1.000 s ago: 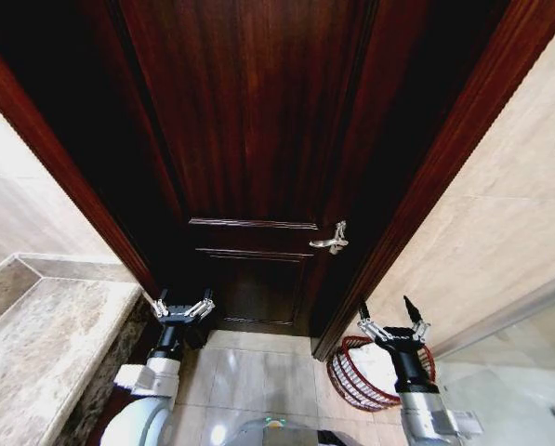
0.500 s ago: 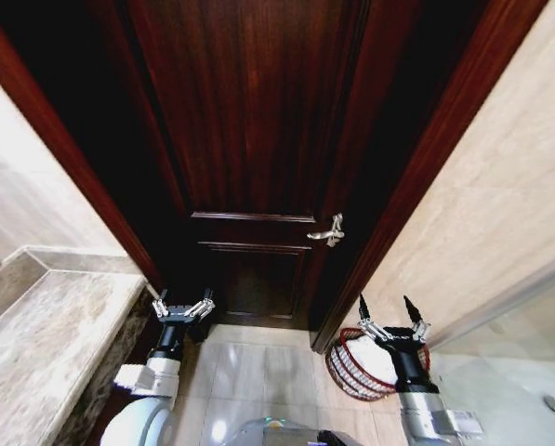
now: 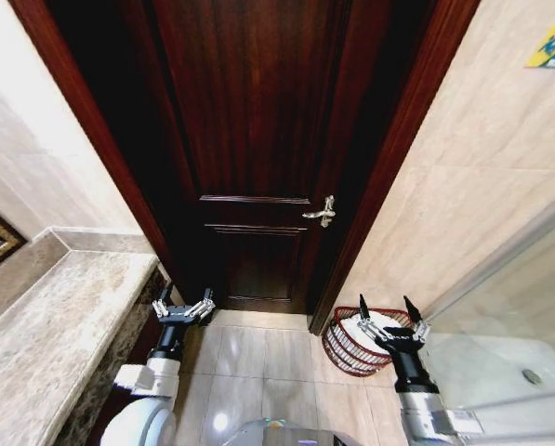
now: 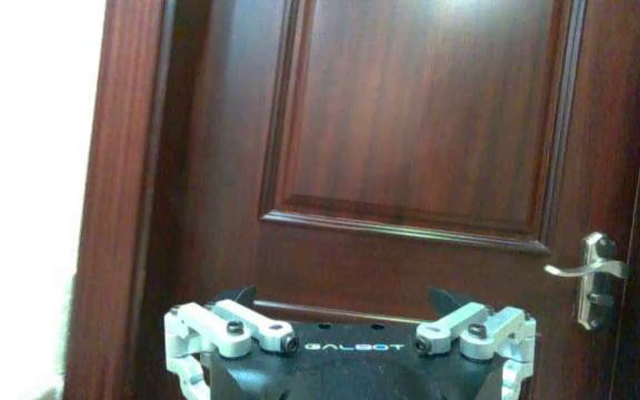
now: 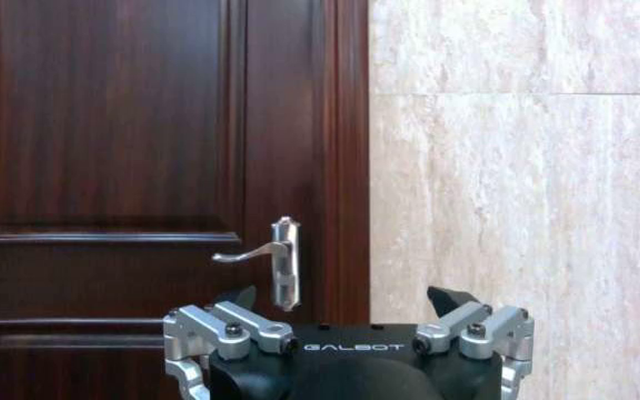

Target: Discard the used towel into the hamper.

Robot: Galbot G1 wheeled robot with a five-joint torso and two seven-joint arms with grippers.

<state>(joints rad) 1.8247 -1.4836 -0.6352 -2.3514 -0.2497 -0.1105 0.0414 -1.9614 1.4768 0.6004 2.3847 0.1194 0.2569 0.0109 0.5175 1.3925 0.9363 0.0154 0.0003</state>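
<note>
1. My right gripper (image 3: 388, 311) points level ahead with fingers spread and empty, high up and short of the hamper (image 3: 350, 346).
2. My left gripper (image 3: 182, 303) is also spread and empty, on the far side of the door (image 3: 249, 158) from the hamper.
3. The hamper sits on the tile floor (image 3: 258, 362) at the foot of the door frame (image 3: 389, 158), against the marble wall (image 3: 472, 177).
4. The closed door stands straight ahead.
5. The counter (image 3: 54, 334) flanks my left arm.
6. The door handle (image 5: 267, 260) shows close in the right wrist view; the hamper shows in the head view.
</note>
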